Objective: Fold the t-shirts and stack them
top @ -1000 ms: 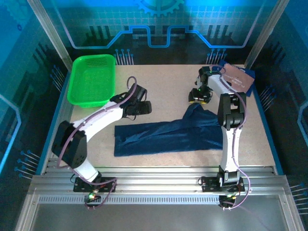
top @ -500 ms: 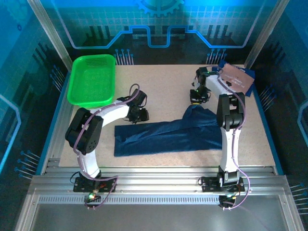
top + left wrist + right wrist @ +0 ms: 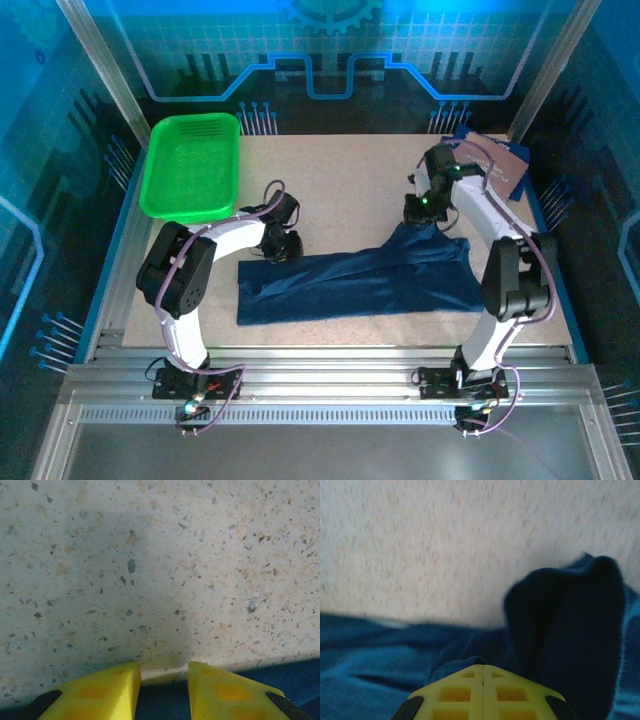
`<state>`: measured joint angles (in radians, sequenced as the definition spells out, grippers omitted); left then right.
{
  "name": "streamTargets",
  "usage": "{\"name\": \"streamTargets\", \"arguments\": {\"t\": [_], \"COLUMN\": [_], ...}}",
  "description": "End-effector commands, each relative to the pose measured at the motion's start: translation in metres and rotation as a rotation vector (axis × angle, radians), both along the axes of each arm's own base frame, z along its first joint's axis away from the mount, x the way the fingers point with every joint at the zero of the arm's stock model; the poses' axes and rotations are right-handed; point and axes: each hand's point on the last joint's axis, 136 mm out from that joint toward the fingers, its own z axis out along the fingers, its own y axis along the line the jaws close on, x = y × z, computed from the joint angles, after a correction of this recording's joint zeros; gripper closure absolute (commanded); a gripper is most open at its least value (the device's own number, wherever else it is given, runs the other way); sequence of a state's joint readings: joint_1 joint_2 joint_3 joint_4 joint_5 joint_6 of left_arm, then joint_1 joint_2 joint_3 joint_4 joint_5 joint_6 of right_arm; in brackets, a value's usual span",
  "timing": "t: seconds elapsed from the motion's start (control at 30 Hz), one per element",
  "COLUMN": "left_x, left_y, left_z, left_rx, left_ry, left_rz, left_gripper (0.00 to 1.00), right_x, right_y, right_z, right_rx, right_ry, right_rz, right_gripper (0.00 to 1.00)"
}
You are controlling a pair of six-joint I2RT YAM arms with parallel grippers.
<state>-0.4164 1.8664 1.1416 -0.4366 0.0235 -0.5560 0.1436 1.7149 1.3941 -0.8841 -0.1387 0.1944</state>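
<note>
Navy cloth: one shirt (image 3: 350, 285) lies as a long band across the middle of the table (image 3: 340, 175), partly folded. A second shirt (image 3: 497, 165), print up, sits folded at the far right corner.

Step in hand, as judged: taking both far corners of the band for the next fold.

The left gripper (image 3: 164, 669) is down at the far left corner with its fingers narrowly parted. The cloth edge lies in the gap and under the tips, not yet pinched.

The right gripper (image 3: 484, 672) has its fingers pressed together with no gap. The far right corner peaks up to it, so it appears to be pinching cloth.

Next move calls for the right arm alone to carry its corner toward the near edge.
</note>
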Motion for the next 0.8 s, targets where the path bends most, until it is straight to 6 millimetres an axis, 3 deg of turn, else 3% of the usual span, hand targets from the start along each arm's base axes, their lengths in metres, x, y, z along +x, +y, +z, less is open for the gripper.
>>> {"name": "streamTargets", "arguments": {"t": [0.0,0.23,0.53,0.6,0.67,0.7,0.77], "left_x": [-0.014,-0.010,0.000,0.002,0.004,0.005,0.007], "left_y": [0.019,0.024,0.030,0.030,0.030,0.030,0.033], "left_z": [-0.025,-0.032,-0.037,-0.037,-0.038,-0.038,-0.038], "left_rx": [0.044,0.056,0.074,0.075,0.074,0.078,0.087], "left_ry": [0.086,0.109,0.120,0.118,0.117,0.117,0.113], "left_rz": [0.048,0.057,0.049,0.041,0.034,0.031,0.030], "left_gripper": [0.67,0.68,0.68,0.68,0.68,0.68,0.68], "right_x": [-0.039,-0.116,-0.165,-0.170,-0.177,-0.178,-0.178], "right_y": [0.012,0.028,0.033,0.037,0.042,0.046,0.053], "right_z": [0.012,0.004,-0.017,-0.019,-0.023,-0.020,-0.008], "right_rx": [0.038,0.085,0.066,0.095,0.117,0.138,0.189], "right_ry": [0.013,0.112,0.189,0.197,0.206,0.197,0.173], "right_rz": [0.013,-0.035,-0.086,-0.090,-0.069,-0.050,-0.012], "right_gripper": [1.00,1.00,1.00,0.88,0.71,0.59,0.48]}}
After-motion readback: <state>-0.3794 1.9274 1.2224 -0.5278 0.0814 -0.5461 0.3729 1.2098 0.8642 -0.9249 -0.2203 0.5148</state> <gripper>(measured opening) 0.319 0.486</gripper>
